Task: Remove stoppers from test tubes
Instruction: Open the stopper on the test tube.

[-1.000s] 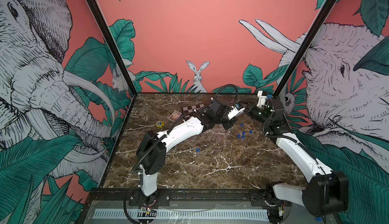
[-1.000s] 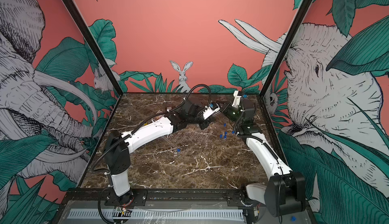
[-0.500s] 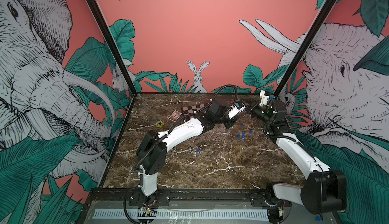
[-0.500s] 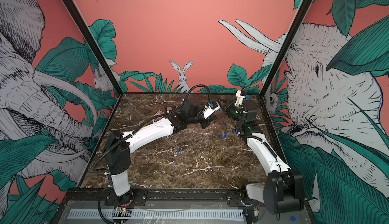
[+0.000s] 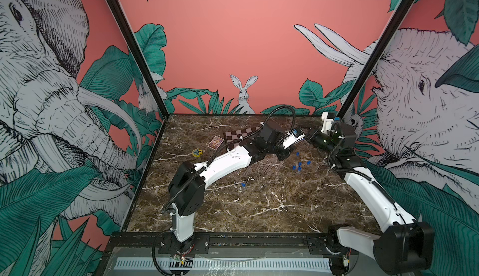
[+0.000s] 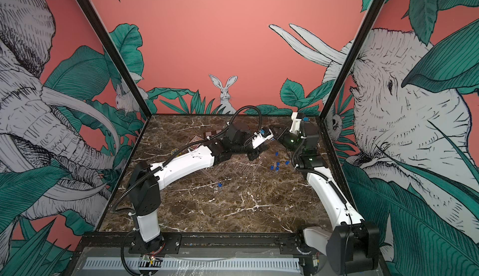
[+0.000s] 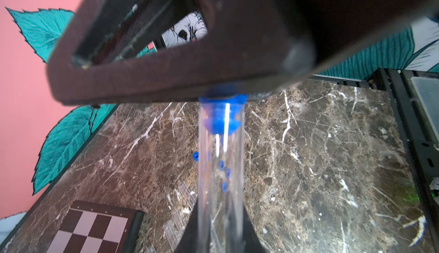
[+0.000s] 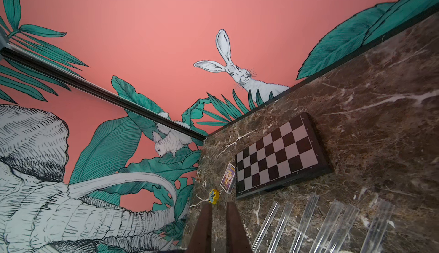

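Pulling a stopper from a held tube

Above the worktop (image 5: 259, 210), left end effector (image 7: 221, 225) clamped a test tube (image 7: 221, 180); right end effector (image 8: 217, 225), narrowly parted, pinched its stopper (image 7: 222, 118). Next: a straight axial pull.

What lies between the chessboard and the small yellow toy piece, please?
A small purple card box lies between the chessboard and the yellow toy, clearest in the right wrist view.

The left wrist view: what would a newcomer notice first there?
A clear test tube runs up the middle of the picture, held in the left gripper. A bright blue stopper is seated in its mouth, its top under the right gripper's dark jaws. Loose blue stoppers lie on the marble table beyond.
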### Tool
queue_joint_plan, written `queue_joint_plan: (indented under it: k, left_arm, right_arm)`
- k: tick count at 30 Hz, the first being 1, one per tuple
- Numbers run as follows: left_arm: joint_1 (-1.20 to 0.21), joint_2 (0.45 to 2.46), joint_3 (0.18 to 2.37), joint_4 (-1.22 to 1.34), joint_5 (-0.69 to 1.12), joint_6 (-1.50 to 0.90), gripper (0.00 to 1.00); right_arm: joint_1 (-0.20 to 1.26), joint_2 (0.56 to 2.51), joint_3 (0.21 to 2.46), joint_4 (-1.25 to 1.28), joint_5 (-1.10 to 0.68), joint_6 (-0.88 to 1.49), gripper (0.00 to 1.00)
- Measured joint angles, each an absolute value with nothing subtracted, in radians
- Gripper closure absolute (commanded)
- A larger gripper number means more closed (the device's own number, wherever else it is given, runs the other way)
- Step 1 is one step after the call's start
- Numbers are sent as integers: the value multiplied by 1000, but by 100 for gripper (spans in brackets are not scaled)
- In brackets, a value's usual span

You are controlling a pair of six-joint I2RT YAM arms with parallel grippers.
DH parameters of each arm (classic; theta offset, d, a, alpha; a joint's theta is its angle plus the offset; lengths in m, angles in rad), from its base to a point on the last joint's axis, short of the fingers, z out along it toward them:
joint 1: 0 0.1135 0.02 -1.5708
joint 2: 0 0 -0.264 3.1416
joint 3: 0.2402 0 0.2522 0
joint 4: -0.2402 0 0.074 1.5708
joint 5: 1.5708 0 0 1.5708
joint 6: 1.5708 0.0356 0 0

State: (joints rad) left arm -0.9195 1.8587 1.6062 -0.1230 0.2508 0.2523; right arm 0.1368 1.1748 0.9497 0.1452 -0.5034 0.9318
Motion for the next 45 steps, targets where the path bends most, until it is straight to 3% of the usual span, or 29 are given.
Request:
queue_joint_plan:
  k: [6, 17, 29, 34, 45]
  left_arm:
    - [-920, 1858, 1607, -114, 253, 250, 100]
    - [-912, 1859, 1579, -149, 194, 237, 100]
    - [-926, 1843, 1583, -90, 231, 247, 100]
    - [-891, 1836, 1564, -184, 205, 244, 100]
    - [-876, 1819, 1530, -237, 168, 244, 100]
  right_arm:
    - [133, 1172, 948, 159, -502, 963, 100]
    - [99, 1310, 830, 504, -668, 1230, 100]
    - [89, 1166, 949, 196, -562, 996, 100]
    - [-27, 1125, 981, 226, -424, 957, 100]
    - [-35, 1179, 928, 256, -400, 976, 100]
